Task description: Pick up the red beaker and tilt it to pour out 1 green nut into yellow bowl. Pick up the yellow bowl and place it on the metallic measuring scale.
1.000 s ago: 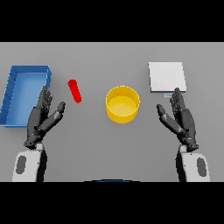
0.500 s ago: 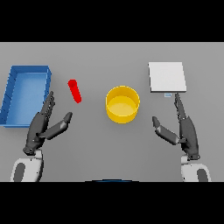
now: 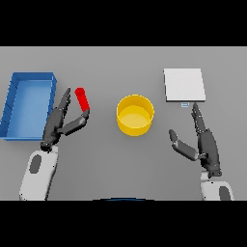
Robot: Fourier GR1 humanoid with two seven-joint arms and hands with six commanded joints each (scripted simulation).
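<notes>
The red beaker (image 3: pixel 83 98) stands on the table left of centre, leaning slightly. My left hand (image 3: pixel 59 123) is open just below and left of it, fingers straight on its left side and the thumb reaching toward its base; whether they touch is unclear. The yellow bowl (image 3: pixel 135 115) sits at the table's middle, its inside showing only yellow. The metallic measuring scale (image 3: pixel 183 85) lies flat at the back right. My right hand (image 3: pixel 202 144) hangs open in front of the scale, right of the bowl, fingers pointing up toward the scale's near edge.
A blue tray (image 3: pixel 29 104) with raised walls lies at the far left, right beside my left hand and arm.
My left hand has moved up and right to the red beaker, with its thumb spread out. My right hand has dropped slightly and turned edge-on.
</notes>
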